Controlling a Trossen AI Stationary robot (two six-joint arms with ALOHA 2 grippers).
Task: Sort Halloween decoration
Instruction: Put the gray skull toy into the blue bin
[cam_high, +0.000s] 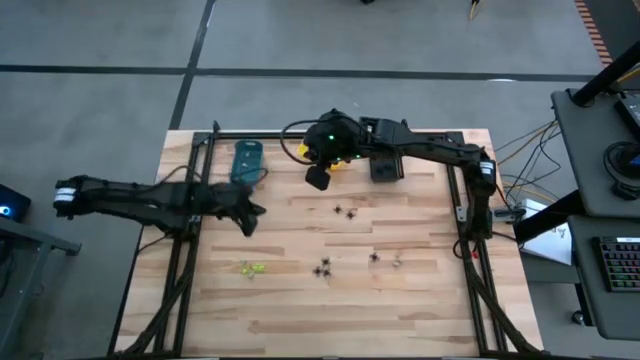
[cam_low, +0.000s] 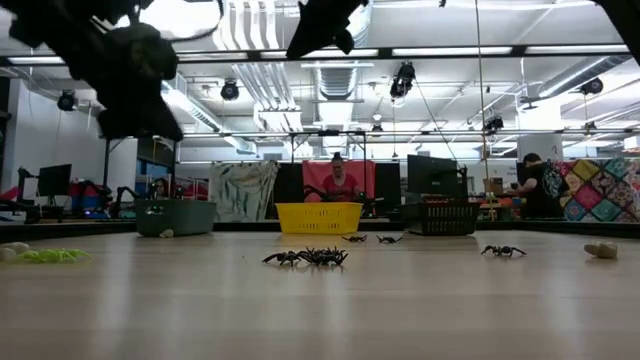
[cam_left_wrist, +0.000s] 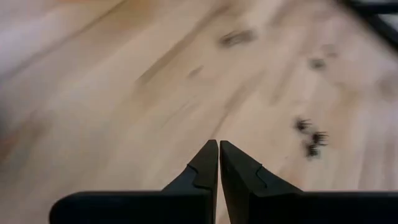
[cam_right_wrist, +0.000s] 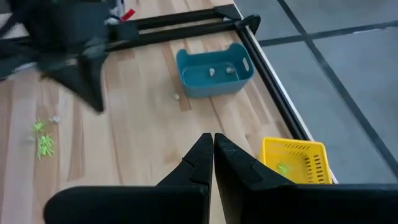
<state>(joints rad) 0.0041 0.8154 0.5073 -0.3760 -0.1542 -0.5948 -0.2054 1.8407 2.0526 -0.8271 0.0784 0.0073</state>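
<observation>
Bright, even light falls from the ceiling strips overhead, which glare white in the low view and blow out the upper part of the room. Against that glow both arms read as flat black silhouettes there. The wooden table is lit evenly from above, with only soft, faint shadows under the arms. The left wrist view is smeared: the wood grain and the black spiders are streaked and out of focus, only the near fingers crisp. In the right wrist view the other arm is blurred, and the teal bin is sharper.
</observation>
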